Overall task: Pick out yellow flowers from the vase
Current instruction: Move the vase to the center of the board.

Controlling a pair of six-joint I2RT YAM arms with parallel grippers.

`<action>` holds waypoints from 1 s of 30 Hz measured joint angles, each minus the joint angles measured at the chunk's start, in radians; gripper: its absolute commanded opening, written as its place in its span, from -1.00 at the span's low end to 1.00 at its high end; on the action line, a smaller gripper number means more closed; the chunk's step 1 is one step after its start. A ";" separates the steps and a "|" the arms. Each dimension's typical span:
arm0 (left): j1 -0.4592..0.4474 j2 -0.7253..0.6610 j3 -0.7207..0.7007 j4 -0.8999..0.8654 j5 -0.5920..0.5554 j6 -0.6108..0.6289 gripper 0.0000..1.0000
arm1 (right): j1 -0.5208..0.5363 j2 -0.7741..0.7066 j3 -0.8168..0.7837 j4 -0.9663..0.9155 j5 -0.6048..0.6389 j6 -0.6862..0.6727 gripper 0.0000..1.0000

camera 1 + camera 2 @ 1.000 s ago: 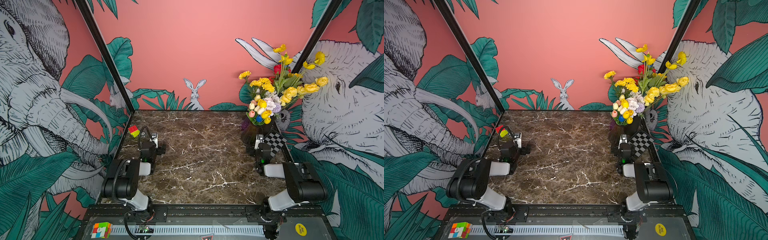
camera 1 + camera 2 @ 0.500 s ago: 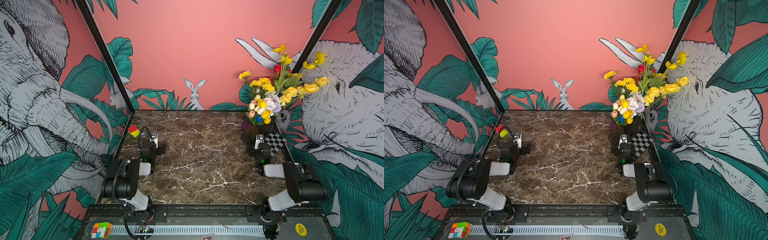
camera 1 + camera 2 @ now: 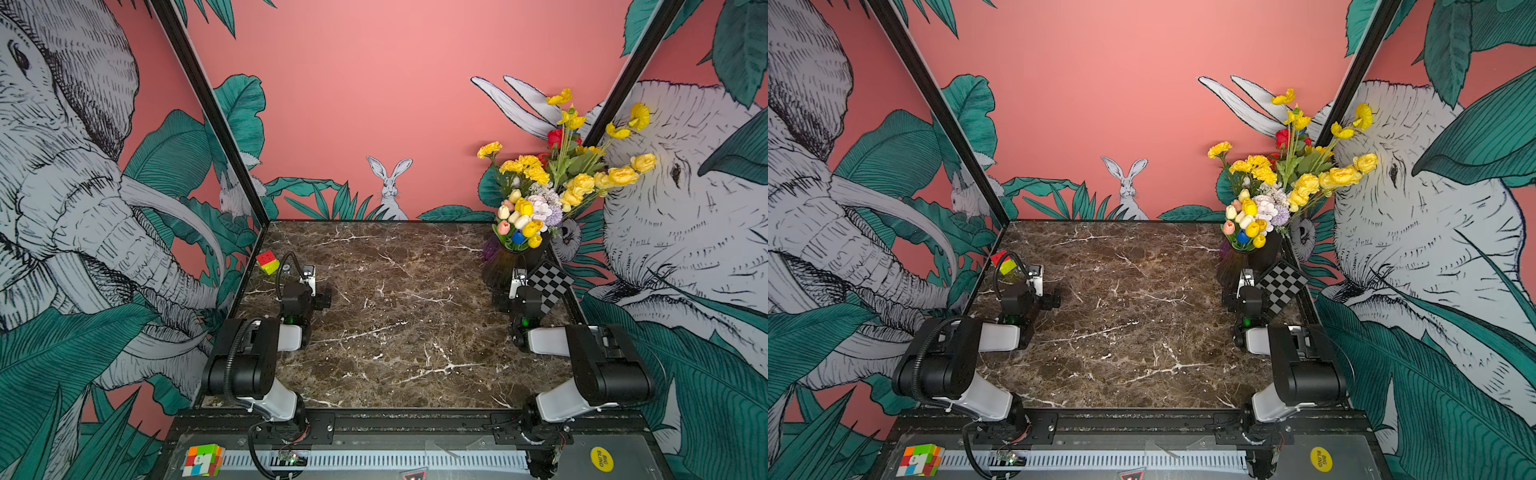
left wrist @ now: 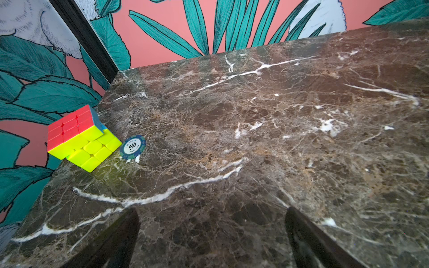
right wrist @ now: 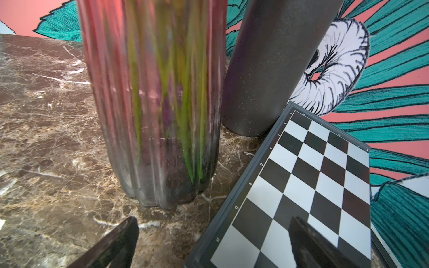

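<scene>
Black left jaws: wide open, empty | right jaws: wide open, empty, near glass vase (image 5: 157, 116)

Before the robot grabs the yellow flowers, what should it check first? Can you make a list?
1. Right gripper open, empty: ok.
2. Left gripper open, empty: ok.
3. Yellow flowers in the glass vase and dark vase, none out: ok.
4. Room around right gripper: not ok, chessboard lies right by it.
5. Which stem carries which yellow bloom: cannot tell.
6. Bare table to lay flowers on: ok.
</scene>
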 measured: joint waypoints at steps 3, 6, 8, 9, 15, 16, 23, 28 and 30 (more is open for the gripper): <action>0.000 0.000 0.000 0.000 0.000 0.000 0.99 | 0.000 -0.012 -0.018 0.027 -0.032 -0.011 0.97; 0.000 0.000 0.000 0.000 0.000 0.000 0.99 | 0.002 -0.094 -0.074 0.024 -0.064 -0.023 0.97; 0.000 0.000 0.000 0.000 0.000 0.000 0.98 | 0.006 -0.202 -0.115 0.006 -0.076 -0.025 0.97; 0.000 0.000 0.000 0.000 0.000 0.000 0.99 | 0.008 -0.251 -0.127 -0.003 -0.080 -0.025 0.97; -0.015 -0.055 -0.036 0.008 -0.011 0.012 0.99 | 0.019 -0.552 -0.147 -0.114 -0.152 0.005 0.97; -0.029 -0.106 -0.048 -0.021 -0.024 0.016 0.99 | 0.021 -0.601 -0.144 -0.155 -0.169 0.023 0.97; -0.146 -0.555 0.001 -0.270 -0.090 -0.086 0.99 | 0.026 -0.833 -0.079 -0.422 -0.220 0.137 0.97; -0.146 -0.711 0.035 -0.450 -0.101 -0.316 0.99 | 0.027 -0.924 -0.026 -0.545 -0.191 0.275 0.97; -0.146 -0.745 0.013 -0.493 -0.111 -0.403 0.99 | 0.027 -0.934 -0.025 -0.560 -0.177 0.293 0.97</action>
